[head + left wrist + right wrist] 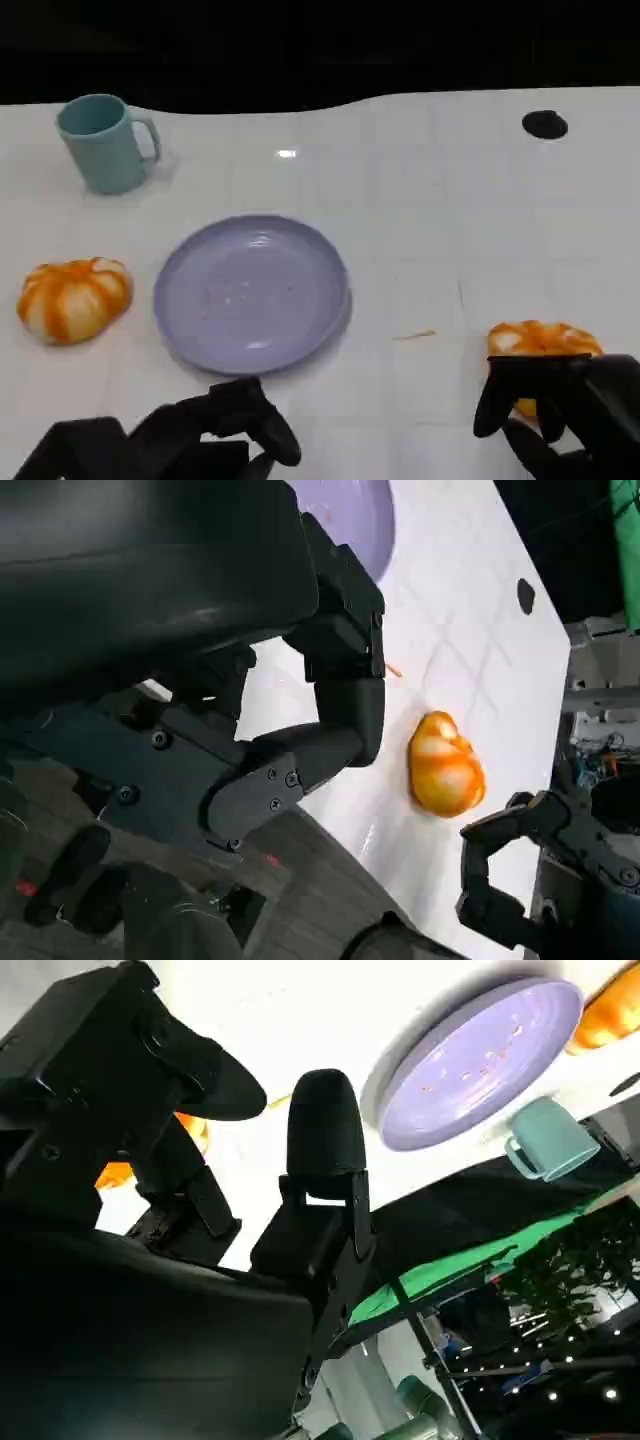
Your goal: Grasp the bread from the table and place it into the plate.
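Head view: two breads (75,298) (543,340), one plate (252,294) (bare), one mug (103,142); right hand (560,405) fingers clear of bread, left hand (190,440) curled, holding nothing.

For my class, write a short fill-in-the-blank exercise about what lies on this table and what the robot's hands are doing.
1. The plate on the table holds ____.
2. The mug stands beyond the plate, and its colour is ____.
3. The robot's ____ hand reaches over the near bread.
4. The other bread lies to the ____ of the plate in the head view.

Missing words: nothing; teal; right; left
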`<action>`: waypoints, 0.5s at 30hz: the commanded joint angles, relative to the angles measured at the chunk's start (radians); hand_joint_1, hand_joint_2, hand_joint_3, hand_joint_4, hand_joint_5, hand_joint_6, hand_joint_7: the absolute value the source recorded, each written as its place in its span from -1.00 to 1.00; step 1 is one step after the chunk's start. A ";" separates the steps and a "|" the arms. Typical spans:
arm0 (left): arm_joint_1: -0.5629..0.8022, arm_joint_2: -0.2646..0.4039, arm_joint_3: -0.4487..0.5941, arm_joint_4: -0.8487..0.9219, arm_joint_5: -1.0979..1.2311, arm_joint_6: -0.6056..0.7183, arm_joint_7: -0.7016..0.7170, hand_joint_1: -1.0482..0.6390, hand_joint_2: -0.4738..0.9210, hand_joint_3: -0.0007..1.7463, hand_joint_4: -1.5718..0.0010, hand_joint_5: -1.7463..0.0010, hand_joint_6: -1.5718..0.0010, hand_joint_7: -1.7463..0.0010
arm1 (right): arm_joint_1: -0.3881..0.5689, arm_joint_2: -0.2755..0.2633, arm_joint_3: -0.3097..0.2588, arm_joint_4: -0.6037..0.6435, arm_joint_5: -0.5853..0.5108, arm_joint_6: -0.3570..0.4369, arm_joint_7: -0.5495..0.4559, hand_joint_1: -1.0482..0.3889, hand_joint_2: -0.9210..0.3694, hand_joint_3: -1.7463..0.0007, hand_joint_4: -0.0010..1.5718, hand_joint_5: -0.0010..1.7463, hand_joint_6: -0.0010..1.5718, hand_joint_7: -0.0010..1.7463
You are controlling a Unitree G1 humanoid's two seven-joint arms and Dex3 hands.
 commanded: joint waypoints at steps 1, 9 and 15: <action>-0.007 0.011 0.011 -0.004 0.002 0.001 -0.001 -0.15 0.75 0.00 0.10 -1.00 0.28 -0.82 | -0.006 -0.013 -0.013 0.003 0.010 -0.003 -0.007 0.44 0.09 -0.53 0.25 0.94 0.20 0.38; -0.010 0.014 0.016 -0.016 0.000 0.020 -0.002 -0.13 0.77 -0.03 0.12 -1.00 0.30 -0.82 | -0.010 -0.017 -0.012 0.006 -0.001 -0.011 -0.020 0.45 0.15 -0.60 0.25 0.94 0.20 0.39; -0.005 0.014 0.016 -0.020 0.003 0.018 0.001 -0.15 0.77 -0.04 0.12 -1.00 0.30 -0.82 | -0.006 -0.018 -0.013 0.000 0.006 -0.010 -0.014 0.46 0.13 -0.57 0.24 0.95 0.20 0.36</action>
